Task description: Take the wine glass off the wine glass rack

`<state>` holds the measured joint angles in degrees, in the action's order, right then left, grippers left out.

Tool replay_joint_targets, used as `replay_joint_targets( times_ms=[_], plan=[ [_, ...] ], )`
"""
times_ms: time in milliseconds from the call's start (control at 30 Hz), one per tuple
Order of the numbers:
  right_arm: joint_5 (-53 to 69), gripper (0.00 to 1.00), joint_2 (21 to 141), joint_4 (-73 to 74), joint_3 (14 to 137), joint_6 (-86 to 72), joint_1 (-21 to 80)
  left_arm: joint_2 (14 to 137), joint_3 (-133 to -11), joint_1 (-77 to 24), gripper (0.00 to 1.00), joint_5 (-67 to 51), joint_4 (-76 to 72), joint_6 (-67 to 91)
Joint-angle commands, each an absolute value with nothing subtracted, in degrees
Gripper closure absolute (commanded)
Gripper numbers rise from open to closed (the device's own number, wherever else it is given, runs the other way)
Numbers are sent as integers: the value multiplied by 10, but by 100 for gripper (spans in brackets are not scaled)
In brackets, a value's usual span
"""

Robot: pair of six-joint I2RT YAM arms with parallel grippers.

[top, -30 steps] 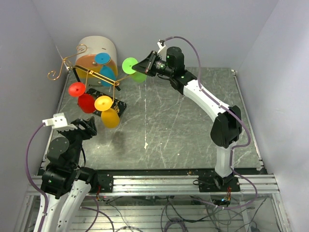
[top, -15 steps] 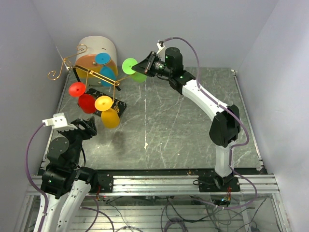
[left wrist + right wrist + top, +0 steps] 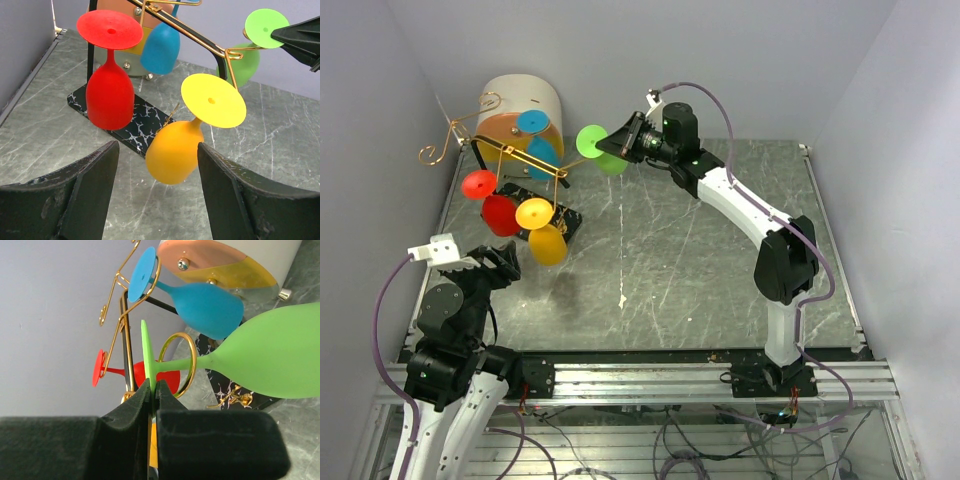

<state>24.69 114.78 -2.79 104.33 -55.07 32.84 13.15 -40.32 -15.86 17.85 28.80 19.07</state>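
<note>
On my far left the left gripper (image 3: 157, 146) hangs well above the table (image 3: 720, 260) with its fingers spread wide, nothing between them, facing the wine glass rack (image 3: 517, 154). The rack's black speckled base (image 3: 131, 124) sits at the table's back left corner, just in front of a cream drum (image 3: 520, 98) with an orange face. From the gold rails I see a red glass (image 3: 109, 95) hanging bowl down on the left, a blue glass (image 3: 161, 46) further back, and a yellow glass (image 3: 175, 150) nearest my left camera, tilted with its foot up.

Moving right, the green wine glass (image 3: 270, 357) is at the rack's right end, hanging bowl down. Its stem crosses the gold scroll loop (image 3: 187, 347) at the rail tip; I cannot tell whether it passes through the loop or only in front of it. The right gripper (image 3: 152, 385) is pressed together on the thin edge of the green foot, pinching the disc edge-on, with the arm reaching in from the right side of the table, well above the surface
</note>
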Motion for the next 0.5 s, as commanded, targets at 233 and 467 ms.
replay_joint_targets(
  times_ms=[233,467],
  plan=[
    [280,100,1132,-41,1045,-548,349,135,-415,-160,25,179,282,189],
    [275,100,1136,-27,1054,-537,361,134,-416,-160,25,180,282,189]
  ],
)
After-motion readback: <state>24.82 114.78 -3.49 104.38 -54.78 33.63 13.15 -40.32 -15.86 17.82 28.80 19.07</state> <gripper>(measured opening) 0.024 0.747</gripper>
